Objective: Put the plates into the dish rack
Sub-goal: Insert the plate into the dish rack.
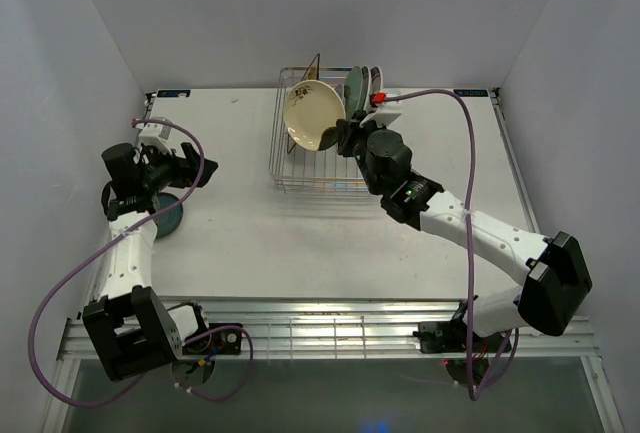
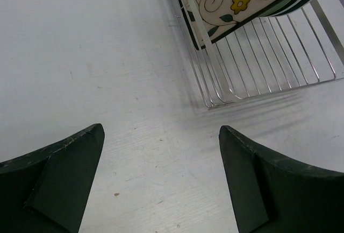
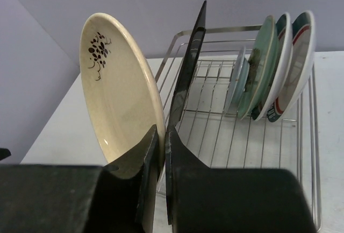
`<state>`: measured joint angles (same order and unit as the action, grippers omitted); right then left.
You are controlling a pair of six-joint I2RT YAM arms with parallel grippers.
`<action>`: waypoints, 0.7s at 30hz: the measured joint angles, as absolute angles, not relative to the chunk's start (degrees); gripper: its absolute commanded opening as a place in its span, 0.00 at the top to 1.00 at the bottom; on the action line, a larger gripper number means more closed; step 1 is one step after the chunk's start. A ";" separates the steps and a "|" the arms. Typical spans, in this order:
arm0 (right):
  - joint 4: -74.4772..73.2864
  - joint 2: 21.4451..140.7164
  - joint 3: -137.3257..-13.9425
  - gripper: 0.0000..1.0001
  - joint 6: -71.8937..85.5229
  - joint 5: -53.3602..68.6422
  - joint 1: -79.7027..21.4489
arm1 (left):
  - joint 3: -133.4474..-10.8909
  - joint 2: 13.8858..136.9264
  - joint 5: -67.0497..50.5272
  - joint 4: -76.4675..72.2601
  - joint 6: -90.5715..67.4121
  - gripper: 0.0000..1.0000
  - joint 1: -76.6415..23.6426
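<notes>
Status, overhead view read as a clock, 12 = far edge. Dish rack (image 1: 316,176) sits at 12 o'clock on the tabletop (image 1: 300,243).

Right fingers (image 3: 151,155) are clamped tight on the lower rim of the cream plate (image 3: 115,87). That plate is on edge and tilted, over the rack's 9 o'clock half. Can't tell whether its rim touches the wires.

Square floral plate (image 3: 188,79) stands in the rack mostly hidden beneath the cream plate. It's edge-on in the right wrist view, and its flower pattern shows in the left wrist view.

Further toward 3 o'clock, four more stand on edge in the rack, packed close and leaning the same way:
- small blue-grey plate (image 3: 239,79)
- pale green plate (image 3: 262,63)
- inner white plate (image 3: 283,55), teal-red rim
- outer white plate (image 3: 302,50), teal-red rim

Left fingers (image 1: 203,169) are spread wide with nothing between them. They're over bare tabletop at 9 o'clock, aimed toward the rack's near corner.

Dark teal plate (image 1: 168,221) lies flat on the tabletop at 8 o'clock, partly under the left arm and well apart from the rack.
</notes>
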<state>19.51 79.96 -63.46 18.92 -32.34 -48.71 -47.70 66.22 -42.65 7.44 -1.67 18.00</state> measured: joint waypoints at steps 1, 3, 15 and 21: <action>19.29 79.66 -63.88 0.92 18.61 -33.45 -48.71 | -47.57 66.22 -42.35 7.44 -1.50 0.02 17.87; 17.96 79.55 -65.21 0.92 18.20 -35.99 -48.71 | -47.40 66.24 -41.50 7.42 -1.28 0.02 17.54; 9.45 84.03 -76.31 0.92 18.09 -50.17 -48.38 | -47.29 66.24 -32.16 7.29 1.52 0.02 13.02; 6.90 88.31 -80.18 0.92 18.98 -57.04 -48.07 | -47.29 66.24 -30.37 7.29 2.17 0.02 12.47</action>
<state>6.90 88.31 -80.18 18.98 -57.04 -48.07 -47.29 66.24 -30.37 7.29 2.17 12.47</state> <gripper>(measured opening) 0.099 0.979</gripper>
